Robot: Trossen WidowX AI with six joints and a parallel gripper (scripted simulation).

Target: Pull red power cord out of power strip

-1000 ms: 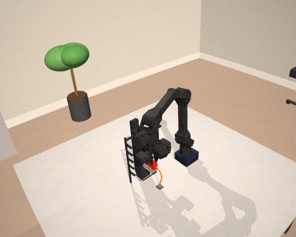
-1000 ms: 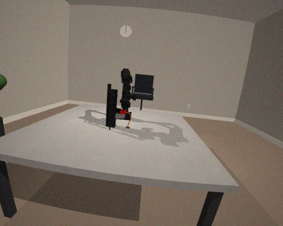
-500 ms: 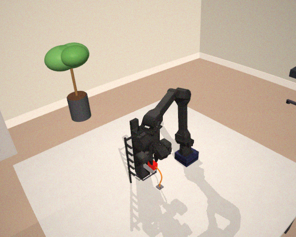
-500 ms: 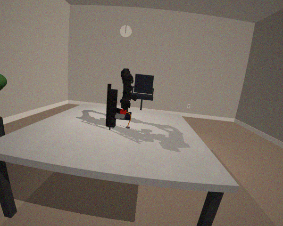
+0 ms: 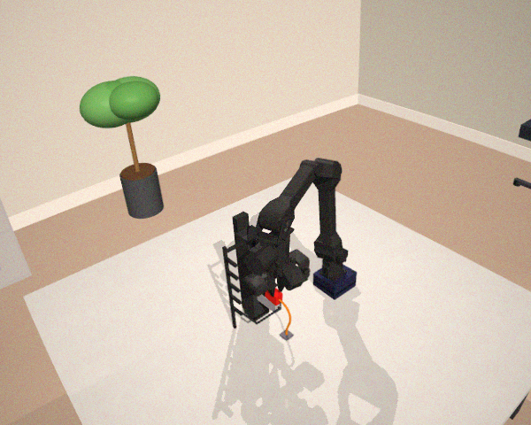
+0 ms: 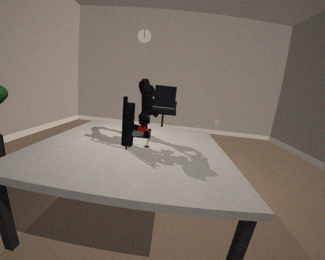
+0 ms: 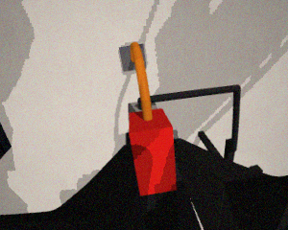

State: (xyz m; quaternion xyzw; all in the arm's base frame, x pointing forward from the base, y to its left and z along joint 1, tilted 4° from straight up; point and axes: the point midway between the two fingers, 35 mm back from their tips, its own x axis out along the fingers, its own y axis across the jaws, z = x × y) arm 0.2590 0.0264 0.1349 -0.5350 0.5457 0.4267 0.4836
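1. Red power plug (image 7: 154, 152) position was referenced against the largest item first: the white table (image 6: 184, 193), which carried all task hardware near its centre in the exterior view.
2. One black arm (image 5: 323, 205) rose from a dark blue base (image 5: 335, 281) on the table, bent at a high elbow and reached down to the left in the top view.
3. A tall black upright frame (image 5: 242, 256) with ladder-like rungs on its left side stood just left of the arm's wrist; this appeared to be the power strip mount, though the strip's sockets could not be made out.
4. The gripper (image 5: 274, 288) sat low against the frame's near end, with the plug at its tip.
5. The gripper was closed on the red plug; the wrist view showed the plug's lower end sunk into the dark gripper body, tilted slightly. The fingers themselves could not be distinguished in that view.
6. Whether the plug's prongs were seated in a socket could not be determined.
7. An orange cord (image 5: 285, 315) left the plug's outer end and curved down toward the near side of the table.
8. The cord ended at a small grey square anchor (image 5: 287, 335) lying flat on the table, just near of the frame.
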